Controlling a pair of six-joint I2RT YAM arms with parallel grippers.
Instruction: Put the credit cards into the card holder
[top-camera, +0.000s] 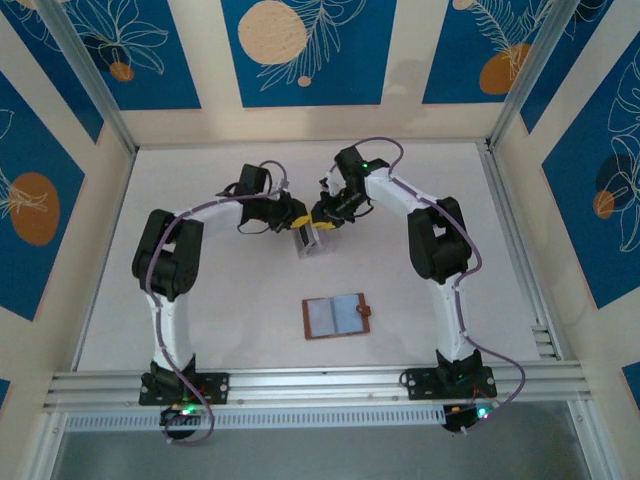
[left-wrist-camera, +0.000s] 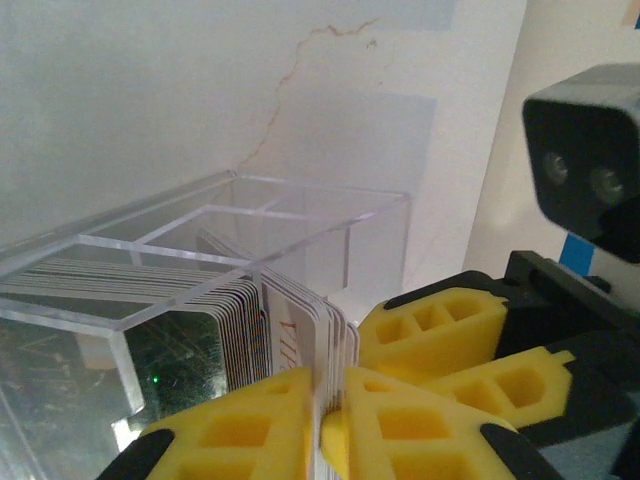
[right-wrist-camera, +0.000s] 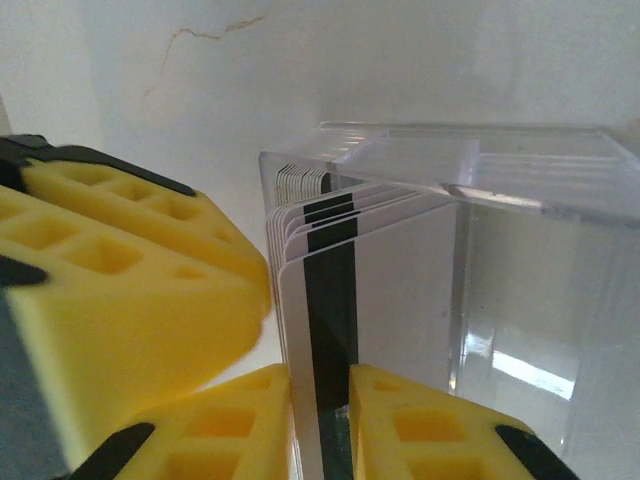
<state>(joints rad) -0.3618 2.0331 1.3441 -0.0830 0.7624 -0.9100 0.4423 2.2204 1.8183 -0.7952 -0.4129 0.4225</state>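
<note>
White table (top-camera: 200, 290) is stretching out under blue patterned walls, and both arms are reaching in to meet over the clear stand (top-camera: 308, 243) at the middle of it. The credit cards (left-wrist-camera: 295, 335) are standing upright on edge inside that stand, packed face to face, their top edges poking just above the open rim.

The left gripper (top-camera: 297, 220) is coming at the stack from the left. In its wrist view its yellow fingers are clenching on the outermost cards at the corner of the stand. The right gripper (top-camera: 323, 214) is coming from the right, so the two sets of fingers are crowding almost against each other. In its own view the right gripper (right-wrist-camera: 322, 430) is straddling one card with a dark stripe, a pad on each face, as far as I can judge.

The card holder (top-camera: 337, 316) is lying open and flat, well apart from the stand on the near side and a little to the right, its long axis running left to right and its pockets facing up. It is sitting between the two arms, slightly closer to the right one.

So the coming move is looking like a straight lift up out of the stand, then a pull towards the near edge. Bare table is surrounding the holder. The tight spot is the stand's walls and the other gripper alongside.
</note>
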